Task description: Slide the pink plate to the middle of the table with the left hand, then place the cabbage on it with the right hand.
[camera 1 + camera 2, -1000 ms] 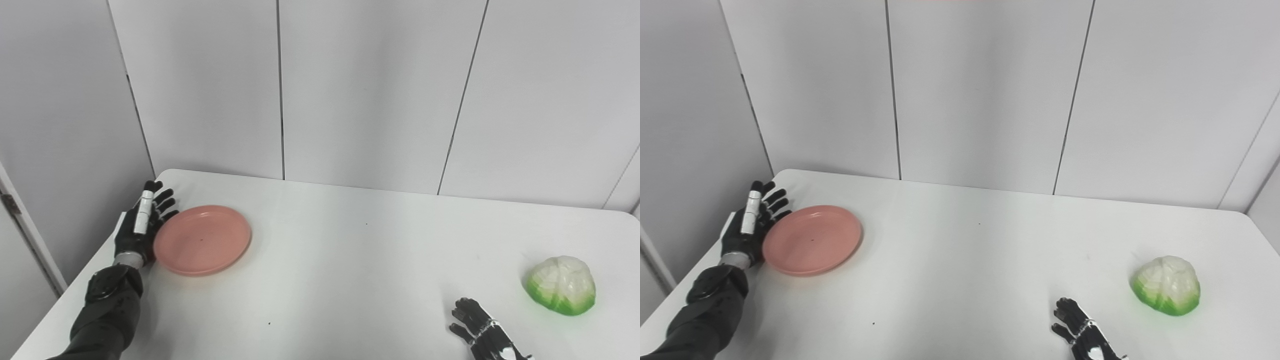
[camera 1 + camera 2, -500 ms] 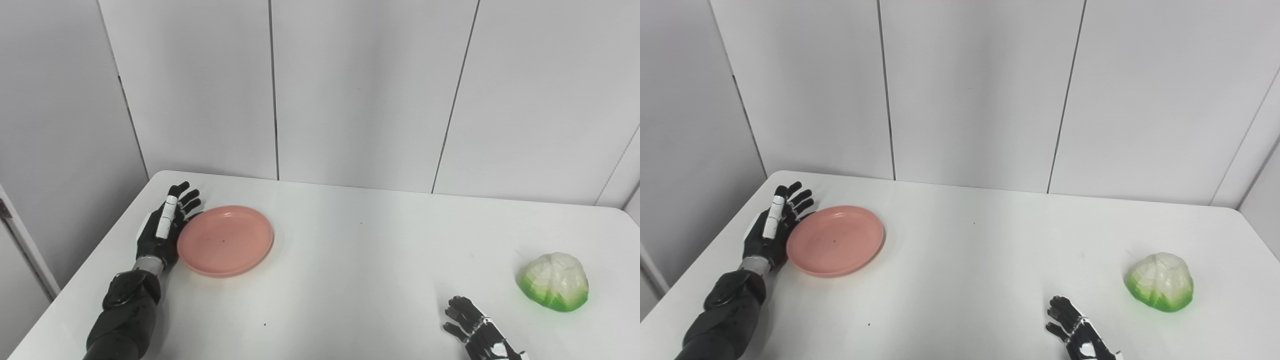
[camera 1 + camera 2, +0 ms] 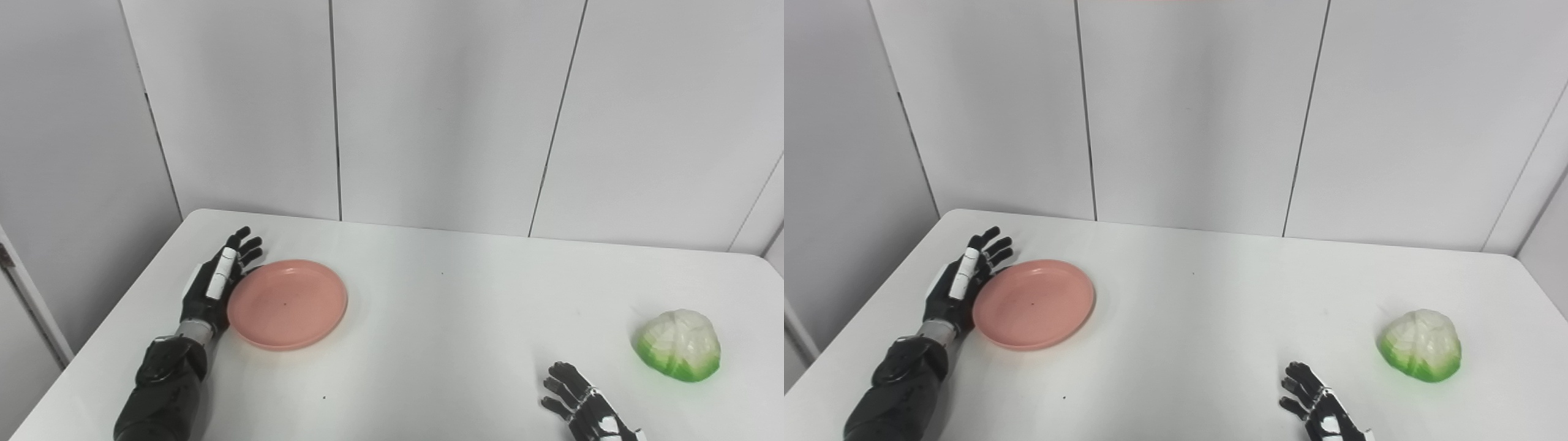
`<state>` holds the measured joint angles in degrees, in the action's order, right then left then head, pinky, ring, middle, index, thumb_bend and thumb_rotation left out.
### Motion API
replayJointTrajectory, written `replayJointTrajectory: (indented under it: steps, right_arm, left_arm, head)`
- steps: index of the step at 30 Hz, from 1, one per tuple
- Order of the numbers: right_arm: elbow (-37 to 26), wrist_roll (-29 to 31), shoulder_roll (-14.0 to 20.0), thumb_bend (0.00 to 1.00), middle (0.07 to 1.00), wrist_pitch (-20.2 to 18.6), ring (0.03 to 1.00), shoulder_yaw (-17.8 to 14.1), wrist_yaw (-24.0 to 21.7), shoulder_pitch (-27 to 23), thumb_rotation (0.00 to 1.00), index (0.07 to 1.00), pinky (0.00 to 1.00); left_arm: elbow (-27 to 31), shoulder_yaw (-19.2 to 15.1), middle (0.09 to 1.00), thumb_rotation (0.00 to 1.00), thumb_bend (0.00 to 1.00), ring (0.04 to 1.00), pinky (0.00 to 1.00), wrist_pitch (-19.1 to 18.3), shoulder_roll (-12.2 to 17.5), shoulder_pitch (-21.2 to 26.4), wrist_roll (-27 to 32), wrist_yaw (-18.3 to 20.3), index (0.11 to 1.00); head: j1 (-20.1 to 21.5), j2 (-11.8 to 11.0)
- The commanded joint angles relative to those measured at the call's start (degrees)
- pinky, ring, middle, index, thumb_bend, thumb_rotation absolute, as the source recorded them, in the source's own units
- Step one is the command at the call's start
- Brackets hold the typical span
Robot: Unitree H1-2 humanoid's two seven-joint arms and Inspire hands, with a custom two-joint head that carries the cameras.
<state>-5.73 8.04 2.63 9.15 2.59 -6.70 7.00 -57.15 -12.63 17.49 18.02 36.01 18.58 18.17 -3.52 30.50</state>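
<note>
the right hand [image 3: 585, 407] is cut off at the wrist by the bottom edge. the pink plate [image 3: 288, 303] rim hides part of the left hand it meets. the bench [image 3: 429, 343] near edge is out of frame.

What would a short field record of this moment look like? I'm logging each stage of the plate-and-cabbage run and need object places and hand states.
surface: white table
pink plate: flat on the table's left part, empty, not yet at the middle
cabbage: on the table at far right, untouched
left hand: open, fingers spread, set against the plate's left rim
right hand: open, low at the near edge, left of the cabbage and apart from it
stage: plate slide under way; cabbage not yet picked up
</note>
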Motion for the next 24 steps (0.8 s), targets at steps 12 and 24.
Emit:
replayJointTrajectory:
  steps: [12,24]
  right_arm:
    - [-0.5,-0.5,-1.0,0.89,0.854,-3.1,0.834,1.1,0.9,2.7,0.98,0.815,0.78]
    - [-1.2,-1.0,-1.4,0.9,0.858,-4.4,0.835,1.5,1.3,2.5,0.98,0.815,0.78]
  left_arm:
    - [5.7,4.1,0.876,0.81,0.88,0.9,0.83,-4.6,-5.8,-1.5,-4.3,-3.3,0.887]
    - [9.5,7.7,0.887,0.87,0.92,0.907,0.82,-6.9,-9.2,-3.8,-7.4,-5.4,0.882]
  head:
    - [0.8,0.3]
    - [1.7,0.6]
